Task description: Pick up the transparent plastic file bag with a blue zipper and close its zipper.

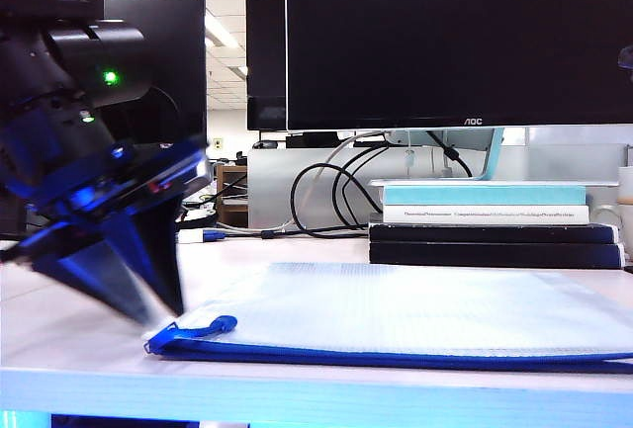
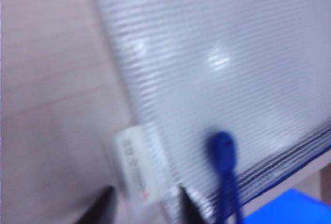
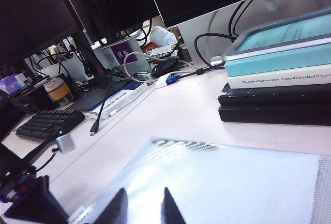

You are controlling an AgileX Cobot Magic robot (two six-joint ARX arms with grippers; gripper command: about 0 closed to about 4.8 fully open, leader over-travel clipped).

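The file bag lies flat on the white table, a translucent meshed pouch. Its blue zipper runs along the near edge, and the pull tab and cord lie at the left corner. My left gripper hangs blurred just above that corner. In the left wrist view its fingers stand open on either side of a white label at the corner of the bag, and the pull tab lies beside them. My right gripper is open over the bag, with nothing between its fingers.
A stack of books stands right behind the bag, under a large black monitor. Black cables loop at the back of the table. A keyboard and desk clutter lie further off. The table's front edge is close to the zipper.
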